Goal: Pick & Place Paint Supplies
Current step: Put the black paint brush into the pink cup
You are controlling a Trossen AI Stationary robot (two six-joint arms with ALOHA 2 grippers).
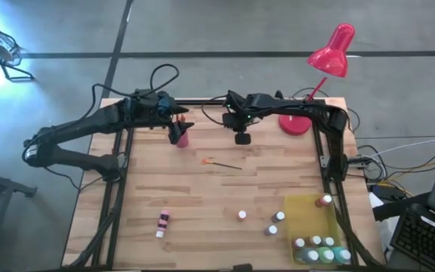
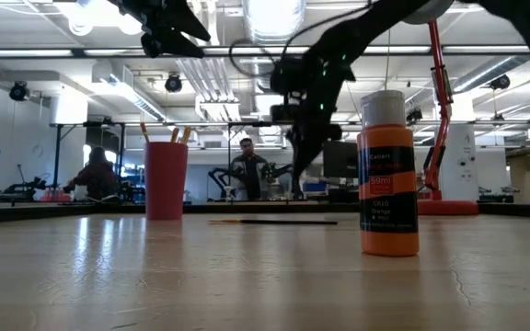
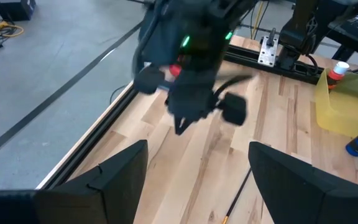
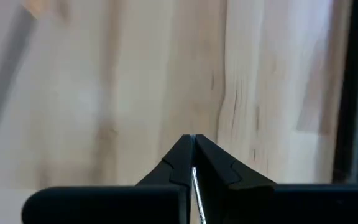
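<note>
Several bottles (image 1: 316, 243) sit in the tray (image 1: 306, 208), others and a paintbrush (image 1: 222, 163) remain; left gripper (image 3: 197, 174) open, right gripper (image 4: 193, 146) closed empty.

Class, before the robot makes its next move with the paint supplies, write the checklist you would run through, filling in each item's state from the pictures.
1. Left end effector open and empty: ok.
2. Right end effector open for a pick: not ok, its fingers meet.
3. Paintbrush lying free on the table, clear of both arms: ok.
4. Red cup upright: ok.
5. Bottles all gathered: not ok; the pink bottle lies far from the yellow tray.
6. Brush's exact grip point: cannot tell.
</note>
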